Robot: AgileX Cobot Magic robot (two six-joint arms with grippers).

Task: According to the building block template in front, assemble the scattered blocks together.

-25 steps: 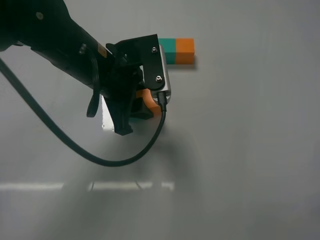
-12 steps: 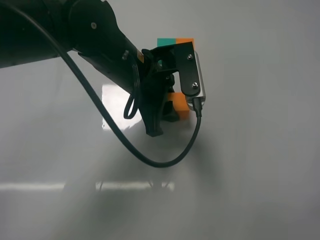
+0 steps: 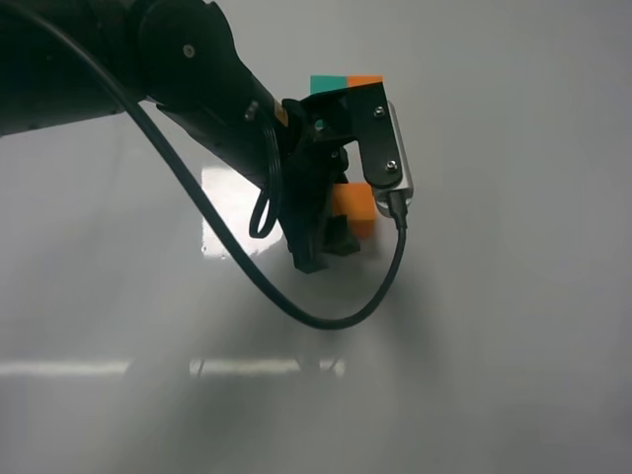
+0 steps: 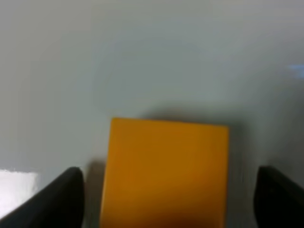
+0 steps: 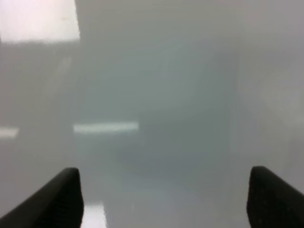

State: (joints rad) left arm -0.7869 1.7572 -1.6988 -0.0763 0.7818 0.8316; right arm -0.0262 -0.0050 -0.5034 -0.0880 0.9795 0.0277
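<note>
The orange cube (image 3: 354,211) sits on the grey table, just in front of the template bar (image 3: 343,83). Only the top edge of the bar's teal and orange halves shows behind my left wrist. My left gripper (image 3: 331,239) has reached across and straddles the orange cube. In the left wrist view the cube (image 4: 166,171) lies between the two fingertips (image 4: 59,202) with a gap on each side, so the gripper (image 4: 168,204) is open. The teal-green cube is hidden. My right gripper (image 5: 164,199) is open and empty over bare table, and does not show in the exterior view.
My left arm's black cable (image 3: 326,318) hangs in a loop above the table in front of the gripper. A bright reflection patch (image 3: 222,212) lies on the table (image 3: 513,296) to the left of the cube.
My left gripper moved right with the orange cube, from left of the template to just in front of it. In the last half second the cube stayed put and the fingers shifted slightly.
</note>
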